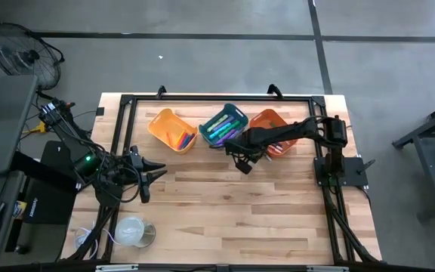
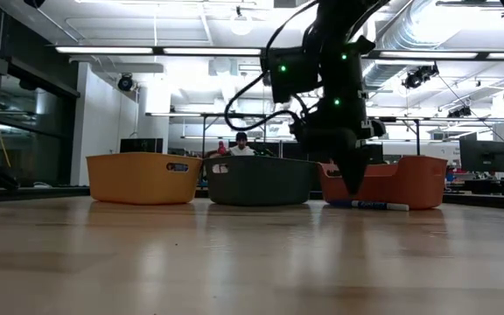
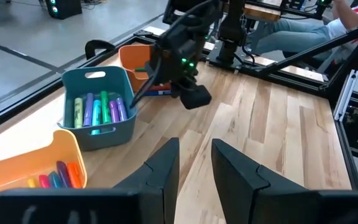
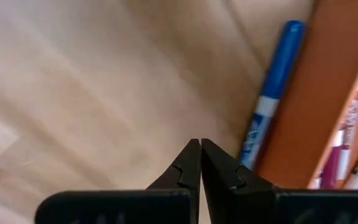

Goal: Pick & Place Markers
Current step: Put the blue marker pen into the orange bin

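so the right gripper (image 4: 200, 163) is clenched on nothing; the blue marker (image 4: 272, 87) lies at its 1 o'clock, long axis along the orange bin (image 4: 309, 93). left gripper (image 3: 194, 163) waits, released.

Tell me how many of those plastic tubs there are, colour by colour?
Yellow tub: 1
Teal tub: 1
Orange tub: 1
Total: 3 tubs, in a row at the far side of the table.
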